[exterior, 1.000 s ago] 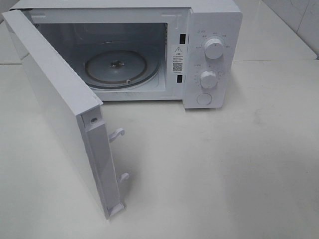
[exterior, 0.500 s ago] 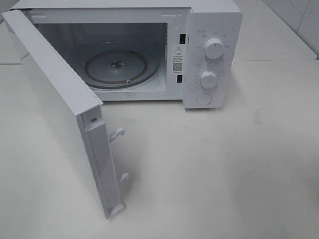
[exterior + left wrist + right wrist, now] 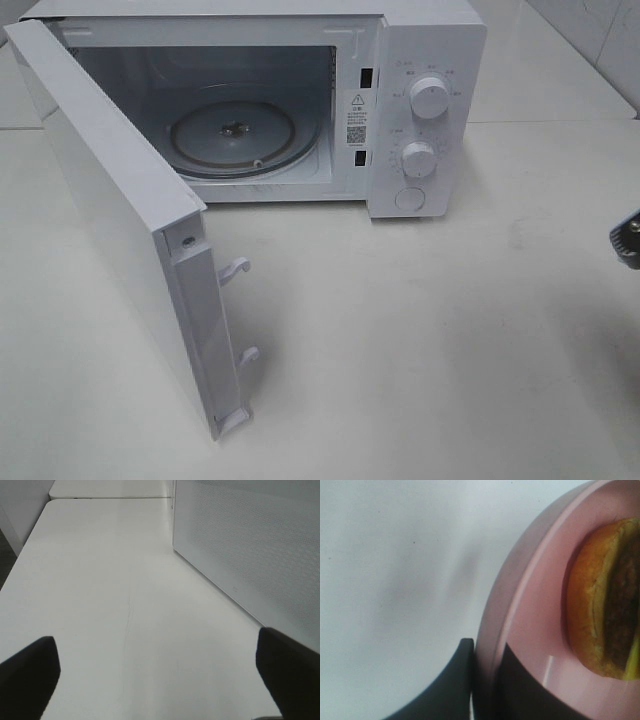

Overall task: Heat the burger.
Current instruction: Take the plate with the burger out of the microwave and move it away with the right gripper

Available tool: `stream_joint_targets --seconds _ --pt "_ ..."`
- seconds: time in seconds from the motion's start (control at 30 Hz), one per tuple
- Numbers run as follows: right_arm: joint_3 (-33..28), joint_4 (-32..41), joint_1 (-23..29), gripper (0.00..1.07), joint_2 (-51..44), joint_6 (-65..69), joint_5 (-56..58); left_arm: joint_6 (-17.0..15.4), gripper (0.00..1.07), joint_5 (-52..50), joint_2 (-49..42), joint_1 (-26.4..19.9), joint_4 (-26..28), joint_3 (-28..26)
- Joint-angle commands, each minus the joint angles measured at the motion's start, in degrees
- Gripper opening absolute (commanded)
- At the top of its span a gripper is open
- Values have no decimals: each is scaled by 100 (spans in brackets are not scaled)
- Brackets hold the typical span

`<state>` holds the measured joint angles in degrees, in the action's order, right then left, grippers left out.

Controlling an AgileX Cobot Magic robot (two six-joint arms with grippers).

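The right gripper (image 3: 487,680) pinches the pink plate's (image 3: 530,605) rim between nearly closed fingers, the burger (image 3: 605,600) riding on it, beside the open microwave (image 3: 420,60). Left fingers (image 3: 30,665) spread wide, empty, over the bench (image 3: 110,580). Next, likely: carry the plate onto the turntable (image 3: 232,135).

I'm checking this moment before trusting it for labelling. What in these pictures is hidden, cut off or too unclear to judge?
- Burger: right wrist view, cut by the frame edge; only part of the bun and patty shows.
- Pink plate: same view, mostly out of frame; absent from the exterior high view.
- Right tool: shut on the plate's rim; the high view shows only a sliver at its right edge.
- Left tool: only two dark fingertips show.
- Microwave dial markings: too small.
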<state>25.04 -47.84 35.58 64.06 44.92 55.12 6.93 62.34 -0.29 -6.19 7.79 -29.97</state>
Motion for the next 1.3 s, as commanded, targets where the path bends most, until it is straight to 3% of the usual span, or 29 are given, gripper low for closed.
stream_joint_targets --seconds 0.03,0.37,0.77,1.17,1.3 --pt "252 -418 -23 2 607 413 120 -17 100 -74 -92 -6 46 17" --pt "395 -413 -29 3 1662 831 -229 -17 100 -74 -92 -6 46 17" --pt "395 -1117 -900 5 2905 1988 -1215 -17 100 -74 -92 -6 52 17" --pt "395 -1684 -1232 7 3661 3060 -1220 -17 100 -74 -92 -6 52 17" --pt "395 -1719 -1226 14 3713 3151 -1226 -17 100 -74 -92 -6 52 17"
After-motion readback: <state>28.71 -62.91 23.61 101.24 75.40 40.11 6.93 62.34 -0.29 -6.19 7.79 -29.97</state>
